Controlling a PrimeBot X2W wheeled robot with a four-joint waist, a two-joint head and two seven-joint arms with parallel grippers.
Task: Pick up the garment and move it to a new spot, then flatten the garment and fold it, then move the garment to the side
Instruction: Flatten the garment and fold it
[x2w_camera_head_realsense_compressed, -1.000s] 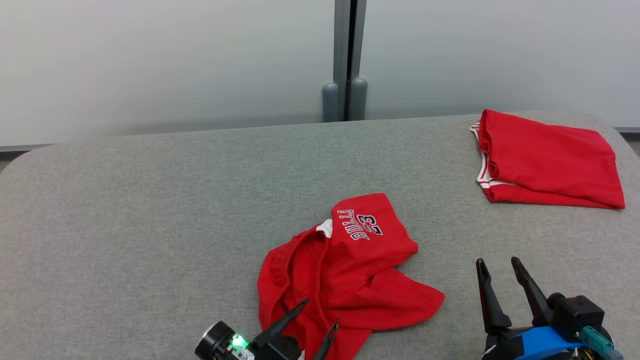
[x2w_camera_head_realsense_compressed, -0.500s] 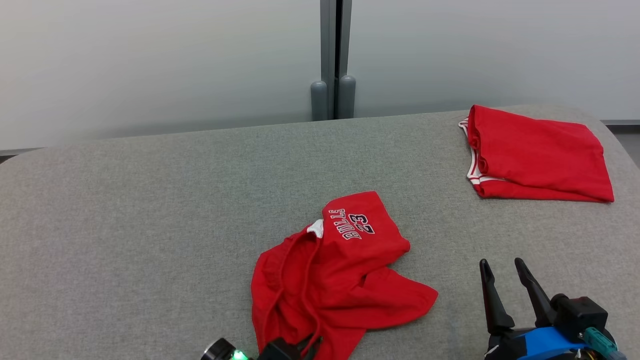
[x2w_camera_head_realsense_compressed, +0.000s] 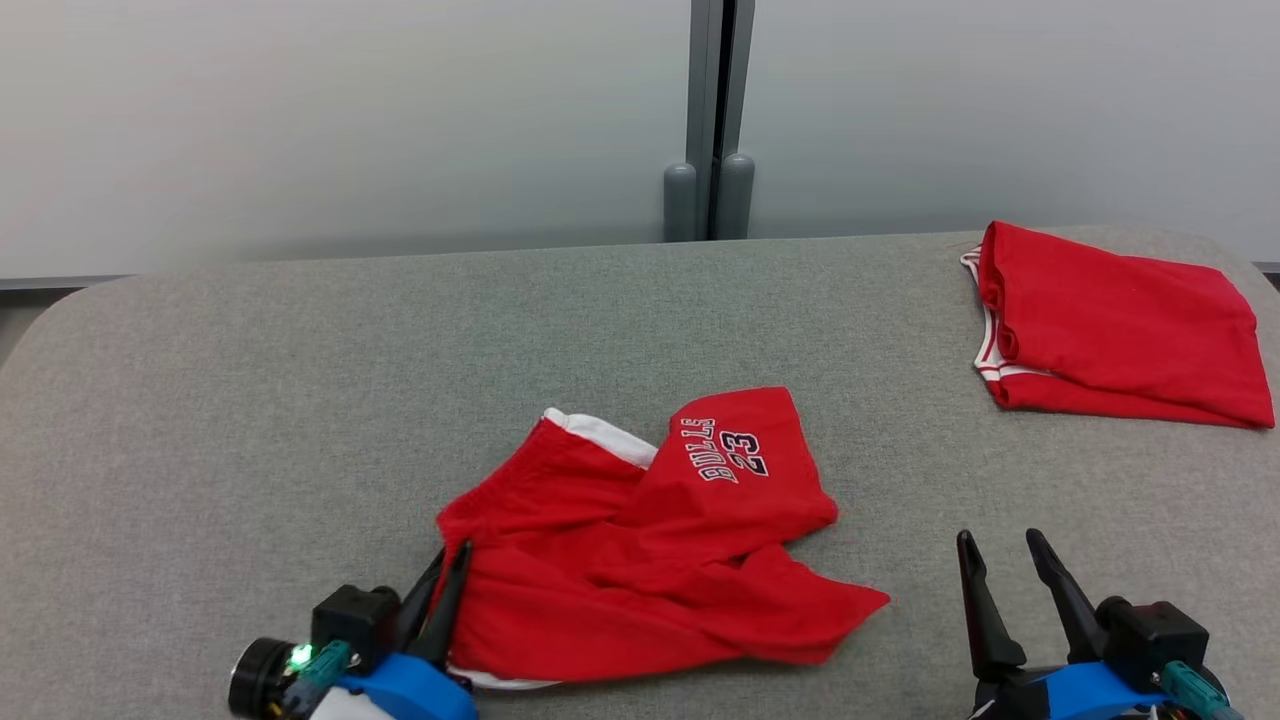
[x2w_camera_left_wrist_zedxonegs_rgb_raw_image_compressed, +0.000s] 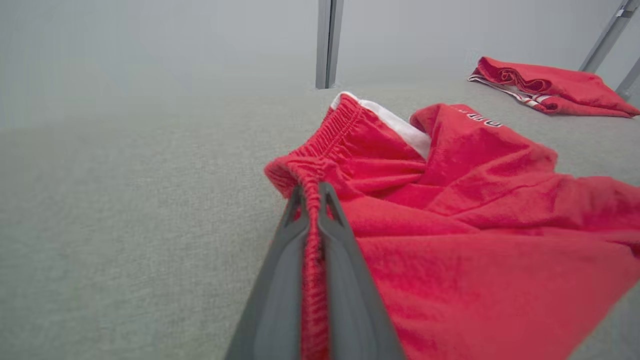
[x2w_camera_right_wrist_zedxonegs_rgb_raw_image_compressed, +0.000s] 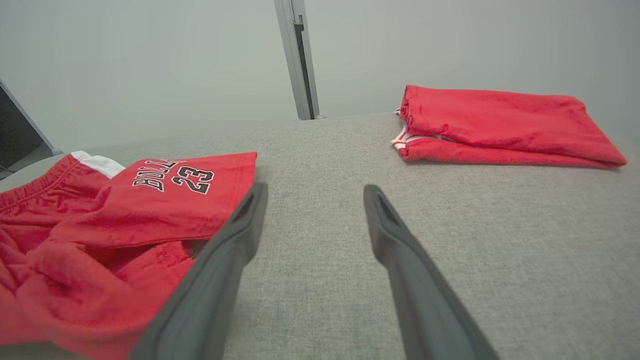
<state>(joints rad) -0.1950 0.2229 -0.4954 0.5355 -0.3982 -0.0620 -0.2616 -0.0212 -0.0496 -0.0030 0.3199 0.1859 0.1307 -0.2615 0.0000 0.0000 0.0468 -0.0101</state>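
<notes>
The garment (x2w_camera_head_realsense_compressed: 650, 560) is a pair of red shorts with "BULLS 23" lettering, lying crumpled near the front middle of the grey table (x2w_camera_head_realsense_compressed: 300, 400). My left gripper (x2w_camera_head_realsense_compressed: 450, 553) is shut on the elastic waistband at the shorts' left corner; in the left wrist view the gathered waistband (x2w_camera_left_wrist_zedxonegs_rgb_raw_image_compressed: 311, 200) is pinched between the two fingers of the left gripper (x2w_camera_left_wrist_zedxonegs_rgb_raw_image_compressed: 310, 192). My right gripper (x2w_camera_head_realsense_compressed: 1000, 545) stands open to the right of the shorts, nothing between its fingers. In the right wrist view the shorts (x2w_camera_right_wrist_zedxonegs_rgb_raw_image_compressed: 125, 215) lie left of the open right gripper (x2w_camera_right_wrist_zedxonegs_rgb_raw_image_compressed: 315, 192).
A second red garment (x2w_camera_head_realsense_compressed: 1120, 325), folded, lies at the table's back right corner; it also appears as a folded garment (x2w_camera_right_wrist_zedxonegs_rgb_raw_image_compressed: 500, 127) in the right wrist view. A pale wall with a grey post (x2w_camera_head_realsense_compressed: 712, 120) stands behind the table.
The left gripper closed on the waistband and pulled it leftward, spreading the shorts' left side. The camera shifted slightly. The right gripper stayed open in place.
</notes>
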